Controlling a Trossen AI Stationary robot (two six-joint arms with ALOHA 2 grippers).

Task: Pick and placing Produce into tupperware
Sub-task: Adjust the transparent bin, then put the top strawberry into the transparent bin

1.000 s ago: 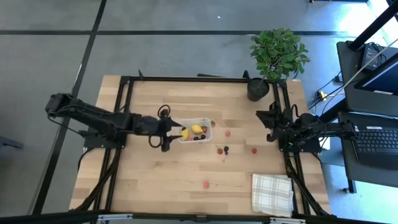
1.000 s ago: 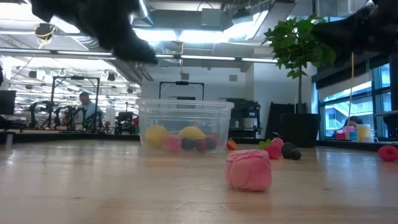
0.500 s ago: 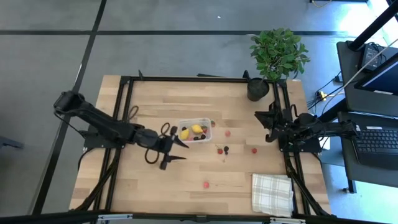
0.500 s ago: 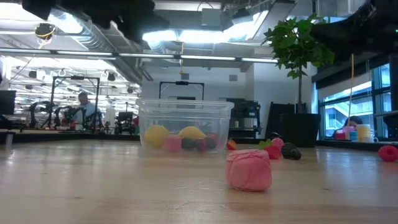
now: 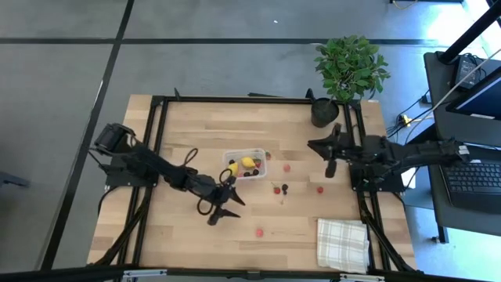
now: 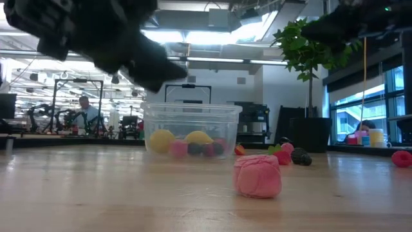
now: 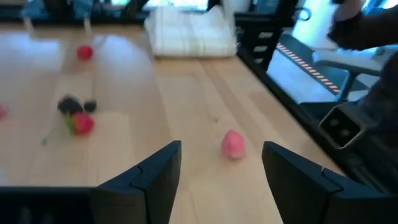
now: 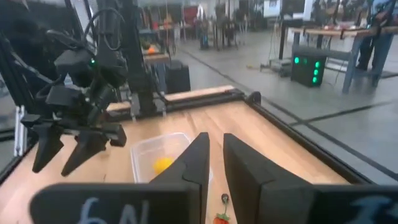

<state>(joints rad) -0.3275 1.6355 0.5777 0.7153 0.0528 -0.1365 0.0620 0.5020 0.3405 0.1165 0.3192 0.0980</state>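
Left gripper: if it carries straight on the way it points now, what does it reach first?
Probably the pink berry lying alone on the table: it sits just beyond the left gripper, between its open jaws. Depth is hard to judge.

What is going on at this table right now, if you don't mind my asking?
A two-armed robot is sorting produce into the clear tupperware, which already holds two yellow pieces and some berries. The left gripper hovers with open, empty jaws between the tub and a loose pink piece. A few red and dark berries also lie on the table. The right gripper, jaws shut, waits near the potted plant.
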